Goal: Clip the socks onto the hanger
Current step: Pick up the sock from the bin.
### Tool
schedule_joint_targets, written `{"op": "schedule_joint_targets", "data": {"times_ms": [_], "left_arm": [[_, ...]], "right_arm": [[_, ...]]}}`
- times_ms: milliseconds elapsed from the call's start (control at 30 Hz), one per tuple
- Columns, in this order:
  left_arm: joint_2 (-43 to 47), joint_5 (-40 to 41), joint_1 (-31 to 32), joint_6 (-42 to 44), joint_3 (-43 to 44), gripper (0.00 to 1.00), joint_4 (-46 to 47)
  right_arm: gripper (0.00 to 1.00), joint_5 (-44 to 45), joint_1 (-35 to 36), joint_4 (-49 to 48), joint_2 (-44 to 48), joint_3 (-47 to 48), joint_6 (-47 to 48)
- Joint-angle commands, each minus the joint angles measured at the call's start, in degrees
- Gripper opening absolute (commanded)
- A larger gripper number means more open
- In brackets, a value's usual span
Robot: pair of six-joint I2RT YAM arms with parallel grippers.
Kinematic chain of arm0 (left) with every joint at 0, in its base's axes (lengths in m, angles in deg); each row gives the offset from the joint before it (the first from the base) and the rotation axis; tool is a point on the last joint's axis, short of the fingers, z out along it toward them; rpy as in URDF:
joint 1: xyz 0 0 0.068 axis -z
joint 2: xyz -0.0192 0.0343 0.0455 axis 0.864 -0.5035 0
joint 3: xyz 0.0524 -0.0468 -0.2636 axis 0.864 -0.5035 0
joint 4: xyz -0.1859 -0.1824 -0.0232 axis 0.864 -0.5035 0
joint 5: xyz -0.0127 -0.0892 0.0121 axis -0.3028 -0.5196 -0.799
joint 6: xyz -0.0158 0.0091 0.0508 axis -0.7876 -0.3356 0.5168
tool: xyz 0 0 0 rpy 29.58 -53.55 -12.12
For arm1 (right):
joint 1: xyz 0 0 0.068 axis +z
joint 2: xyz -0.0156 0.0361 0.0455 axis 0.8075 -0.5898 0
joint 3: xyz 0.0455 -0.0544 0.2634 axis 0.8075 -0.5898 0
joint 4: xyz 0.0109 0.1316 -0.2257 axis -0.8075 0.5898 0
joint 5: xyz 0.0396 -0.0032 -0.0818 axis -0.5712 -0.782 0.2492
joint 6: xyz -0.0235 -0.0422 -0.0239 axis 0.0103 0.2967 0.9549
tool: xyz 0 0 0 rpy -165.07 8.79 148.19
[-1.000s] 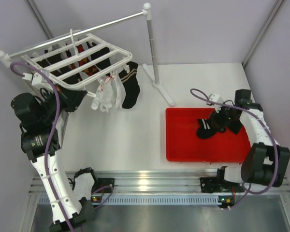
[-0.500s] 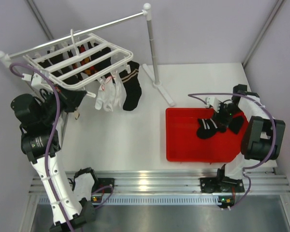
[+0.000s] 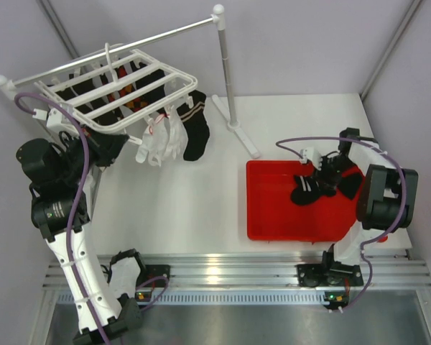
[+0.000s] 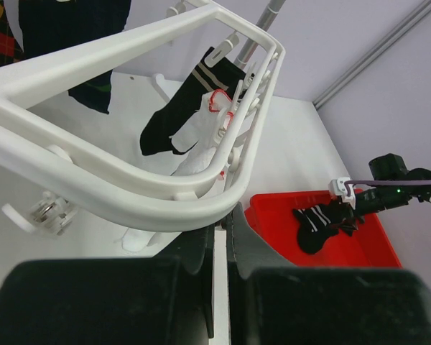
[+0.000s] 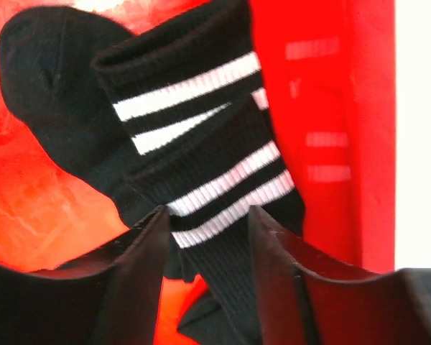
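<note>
Right pincer (image 5: 206, 213) is down in the red tray (image 3: 273, 208), at about 4 o'clock on the table (image 3: 187, 201). Its fingers are apart and straddle the striped cuff of the black socks (image 5: 194, 122), which lie bunched together there. My guess is it lines up on the cuff because that's the thick edge a clip can bite later. Left pincer (image 4: 221, 230) is closed, tucked right under the near rim of the hanger (image 4: 129, 180) up at 10 o'clock, probably to steady the frame. I can't tell if it's actually pinching the plastic. The right wrist cam shows how the fingers bracket the stripes, which the top view can't, since there the fingers are just a dark blob. The top view gives the layout: tray and hanger well apart, a black sock (image 3: 195, 136) and white gloves (image 3: 158, 144) dangling at the hanger's 4 o'clock corner.
</note>
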Motion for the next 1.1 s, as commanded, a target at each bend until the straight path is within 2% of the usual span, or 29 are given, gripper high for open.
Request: {"op": "schedule_joint_targets", "data": {"times_ms": [0,100,167,267,467,767,867,933,1000,1033,1067], "left_arm": [[-0.8,0.4,0.0,1.2,0.5,0.0,1.3],[-0.7,0.6,0.0,1.3,0.4,0.0,1.3],[-0.8,0.5,0.0,1.5,0.4,0.0,1.3],[-0.9,0.6,0.0,1.6,0.3,0.0,1.3],[-0.9,0.3,0.0,2.3,0.5,0.0,1.3],[-1.3,-0.5,0.0,1.7,0.8,0.0,1.8],[-1.3,-0.7,0.0,0.7,0.2,0.0,2.9],[-1.3,-1.1,0.0,0.2,-0.2,0.0,3.3],[-1.3,-1.3,-0.1,-0.3,-0.3,0.0,3.7],[-1.3,-1.3,0.0,-0.3,-0.2,0.0,4.0],[-1.3,-1.3,0.0,-0.3,-0.2,0.0,4.0]], "right_arm": [[0.45,-0.9,1.0,-0.6,-1.8,2.8,-0.5],[0.31,-1.7,1.2,0.2,-2.4,4.0,-1.2],[0.15,-2.1,1.2,1.6,-2.3,4.6,-1.5],[0.0,-2.3,1.2,2.5,-0.4,4.1,-1.7],[0.0,-4.1,0.2,6.7,5.0,4.9,-2.0],[0.0,-13.1,0.1,14.7,9.7,17.2,-10.9],[0.0,-18.1,1.9,14.6,11.2,21.0,-18.1],[0.0,-21.3,5.4,12.1,13.4,22.4,-26.3],[0.0,-22.4,8.6,5.9,16.0,22.2,-35.9],[0.0,-22.7,12.9,3.4,17.0,21.9,-39.4],[0.0,-22.7,14.7,-2.7,19.1,21.2,-46.7]]}}
